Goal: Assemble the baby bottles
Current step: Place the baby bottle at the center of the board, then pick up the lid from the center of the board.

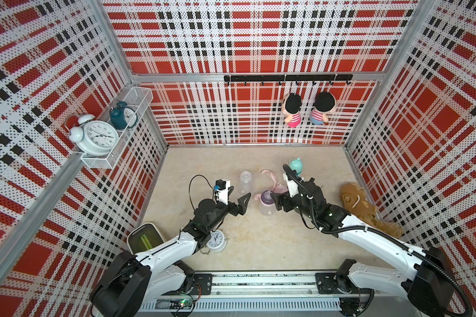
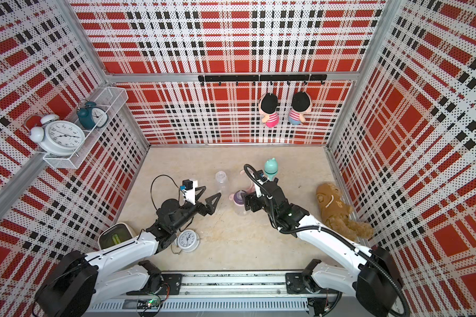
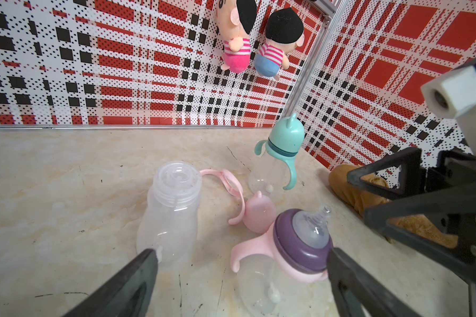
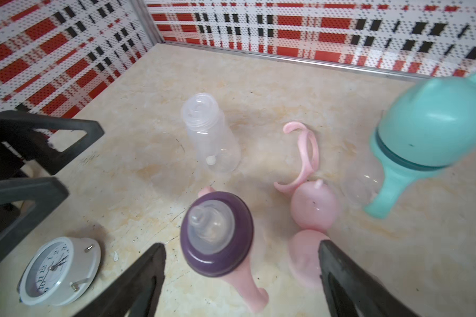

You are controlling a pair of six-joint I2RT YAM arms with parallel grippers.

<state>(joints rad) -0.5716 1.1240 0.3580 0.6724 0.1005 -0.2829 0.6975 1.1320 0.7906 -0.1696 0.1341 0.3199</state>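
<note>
The right gripper [image 4: 242,247] is standing with jaws apart, just beside the upright purple-collared pink bottle [image 4: 216,233], not clamping it. The left gripper [image 3: 242,252] is gaping too, empty. The bare bottle [image 4: 212,142] and the capped teal bottle [image 4: 429,129] are standing near.

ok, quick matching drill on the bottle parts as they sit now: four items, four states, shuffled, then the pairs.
Items
1. teal bottle
2. bare clear bottle
3. purple-collared bottle
4. loose pink handle ring

States
A. nipple showing, no dome cap
B. lying loose, on no bottle
C. bare threaded neck, no collar or handles
D. dome cap on, handles fitted

Pairs: 1-D, 2-C, 3-A, 4-B
</note>
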